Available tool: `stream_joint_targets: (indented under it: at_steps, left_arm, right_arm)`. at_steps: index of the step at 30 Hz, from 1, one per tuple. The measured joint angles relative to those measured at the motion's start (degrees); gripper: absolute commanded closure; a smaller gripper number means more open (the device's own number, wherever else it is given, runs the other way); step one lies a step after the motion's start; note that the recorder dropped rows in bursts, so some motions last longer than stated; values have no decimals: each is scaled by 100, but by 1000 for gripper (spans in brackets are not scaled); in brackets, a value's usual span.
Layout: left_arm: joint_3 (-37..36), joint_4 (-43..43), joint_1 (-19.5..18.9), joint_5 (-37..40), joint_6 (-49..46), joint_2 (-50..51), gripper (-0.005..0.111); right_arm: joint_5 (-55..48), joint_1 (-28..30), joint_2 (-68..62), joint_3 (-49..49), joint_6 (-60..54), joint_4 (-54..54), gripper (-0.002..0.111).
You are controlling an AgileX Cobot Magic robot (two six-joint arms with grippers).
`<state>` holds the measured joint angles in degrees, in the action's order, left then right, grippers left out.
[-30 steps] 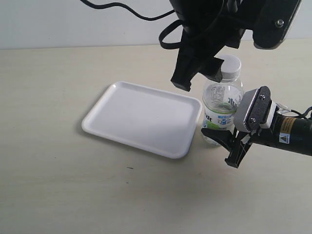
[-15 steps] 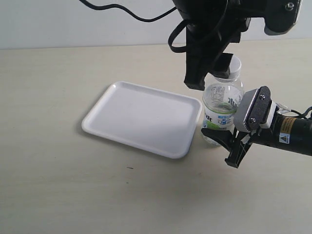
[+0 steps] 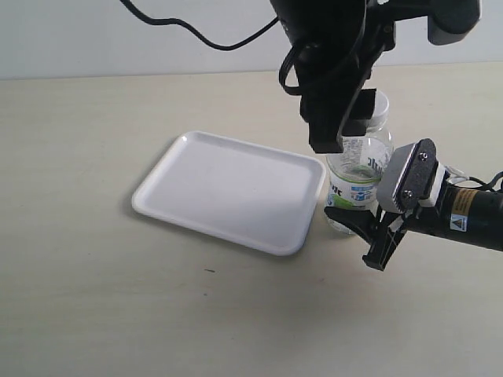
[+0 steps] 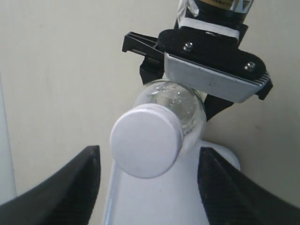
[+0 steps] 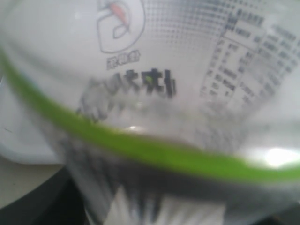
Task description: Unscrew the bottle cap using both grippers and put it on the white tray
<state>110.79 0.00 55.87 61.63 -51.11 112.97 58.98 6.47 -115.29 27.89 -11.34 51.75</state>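
Left gripper [image 3: 339, 135] poised over the bottle cap [image 3: 380, 104], right gripper [image 3: 363, 236] clamped on the bottle [image 3: 357, 169].

Exterior view: the all-black left arm descends steeply from above, its claw pointing down at the bottle neck and hiding most of the cap. The right arm reaches in low and nearly level from the right. The bottle stands upright on the table [image 3: 78, 298], just beside the right-hand end of the white tray [image 3: 228, 188]. Left wrist view: the left claw is spread wide – both fingers [image 4: 65, 187] flank the cap without touching it, and the cap sits on the neck. The right claw's black fingers lie against opposite sides of the bottle body. Right wrist view: the label with its green band fills the frame, blurred, with a strip of tray rim beyond it.
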Motion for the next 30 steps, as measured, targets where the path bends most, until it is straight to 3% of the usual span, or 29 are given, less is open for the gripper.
stream_joint_targets:
  at_steps: [5, 13, 22, 30]
  left_arm:
    - [99, 0, 0, 130, 326, 0, 58]
    - [156, 0, 0, 69, 652, 0, 46]
    - [156, 0, 0, 552, 1085, 20, 46]
    - [394, 0, 0, 354, 1217, 60, 46]
  right_arm:
    - [0, 0, 0, 0, 0, 0, 108]
    - [0, 0, 0, 0, 0, 10, 108]
    - [0, 0, 0, 0, 0, 10, 108]
    - [0, 0, 0, 19, -2, 54, 108]
